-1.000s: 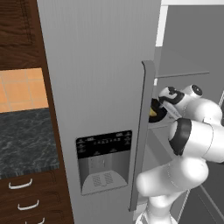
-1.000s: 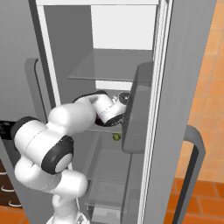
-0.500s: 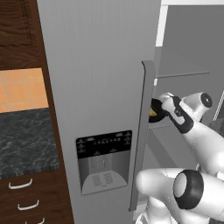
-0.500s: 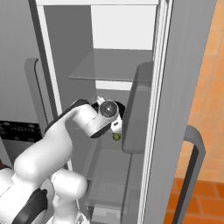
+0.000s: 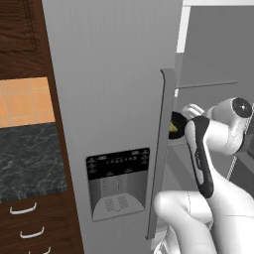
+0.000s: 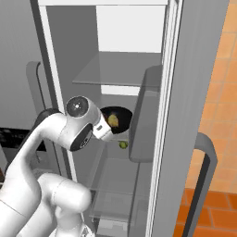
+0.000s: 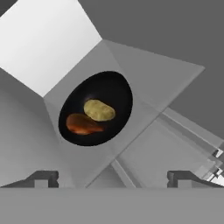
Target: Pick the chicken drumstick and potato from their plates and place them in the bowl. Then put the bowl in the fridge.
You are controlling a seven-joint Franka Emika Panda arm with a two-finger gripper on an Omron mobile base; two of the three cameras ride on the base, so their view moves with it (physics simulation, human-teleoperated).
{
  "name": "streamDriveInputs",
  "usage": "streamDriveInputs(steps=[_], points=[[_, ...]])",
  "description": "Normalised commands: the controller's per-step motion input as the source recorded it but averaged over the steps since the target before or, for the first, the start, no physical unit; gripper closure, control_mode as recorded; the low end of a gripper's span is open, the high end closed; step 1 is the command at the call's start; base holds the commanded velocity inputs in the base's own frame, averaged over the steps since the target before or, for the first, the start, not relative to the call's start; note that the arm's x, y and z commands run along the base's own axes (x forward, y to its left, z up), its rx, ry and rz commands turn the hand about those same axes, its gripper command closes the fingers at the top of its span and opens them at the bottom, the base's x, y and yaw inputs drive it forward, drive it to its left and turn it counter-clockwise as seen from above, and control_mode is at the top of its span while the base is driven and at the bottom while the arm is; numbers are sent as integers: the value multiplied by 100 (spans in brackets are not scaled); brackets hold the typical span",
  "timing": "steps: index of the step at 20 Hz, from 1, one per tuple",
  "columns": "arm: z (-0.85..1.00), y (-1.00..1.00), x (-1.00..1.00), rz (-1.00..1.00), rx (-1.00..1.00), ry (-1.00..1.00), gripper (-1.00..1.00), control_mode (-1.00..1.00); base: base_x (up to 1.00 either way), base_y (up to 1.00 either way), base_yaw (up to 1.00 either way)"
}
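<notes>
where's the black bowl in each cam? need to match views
Left base view: the bowl is a dark sliver right of centre, just past the fridge door handle, mostly hidden.
Right base view: centre, on the middle fridge shelf, beside the arm's wrist.
Hand view: centre-left, holding the potato and the chicken drumstick.
Shared landmark: the shelf under the bowl.

to your left you see dark wood cabinets, an orange tile backsplash, and a dark marbled counter over drawers with pale curved handles. to your right, orange floor tiles and an orange wall.
</notes>
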Motion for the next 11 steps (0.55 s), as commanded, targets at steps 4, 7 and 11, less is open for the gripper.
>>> streamDriveInputs(steps=[4,7,11], points=[[63,18,-99,28,-2,18,-100,-100,0,0,0],[36,50,-100,26,-15,4,-100,-100,0,0,0],[4,87,-88,9,-11,-6,-100,-100,0,0,0]])
